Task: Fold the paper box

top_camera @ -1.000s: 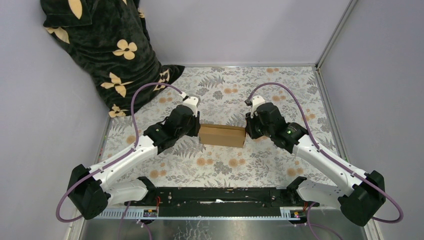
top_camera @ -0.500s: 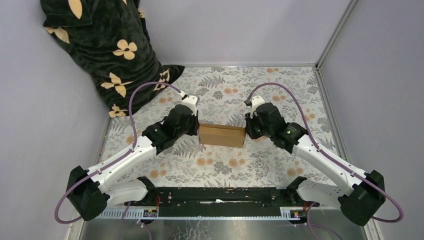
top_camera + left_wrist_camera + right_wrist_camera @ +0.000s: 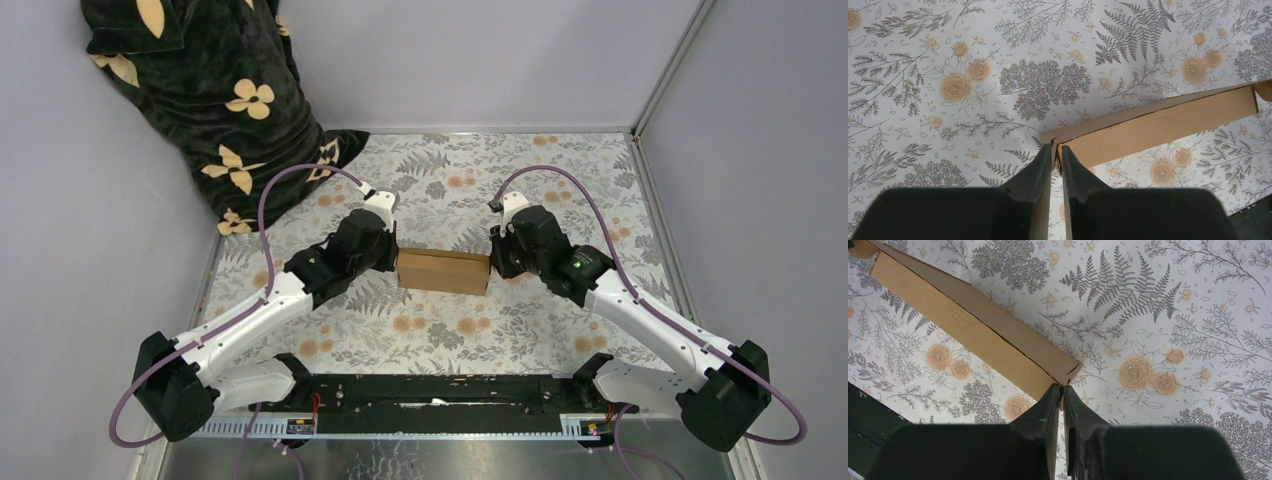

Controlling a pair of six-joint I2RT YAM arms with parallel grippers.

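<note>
While it is held above the middle of the table, the paper box [image 3: 444, 271] appears as a shallow, closed rectangular carton of plain brown corrugated cardboard, unmarked, with its long axis running left to right. The wrist views show a long flat side panel and a fold seam along the upper edge; at each end a corner tab stands slightly ajar.

Count: one box, two arms, two grippers, two purple cables [image 3: 300, 175], one dark cloth [image 3: 210, 90].

The left gripper [image 3: 1057, 149] meets the box's left end. Its fingers are drawn nearly together, with a thin cardboard edge pinched between them. The right gripper [image 3: 1062, 388] meets the right end in the same way, its fingers closed on a sliver of cardboard at the corner.

The table cover [image 3: 560, 180] is white, printed with grey ferns and pale orange roses. Plain lilac-grey walls [image 3: 480, 60] enclose it on three sides. The cloth, black with cream flower shapes, hangs into the far left corner. A black rail [image 3: 440, 390] spans the near edge between the arm bases.
</note>
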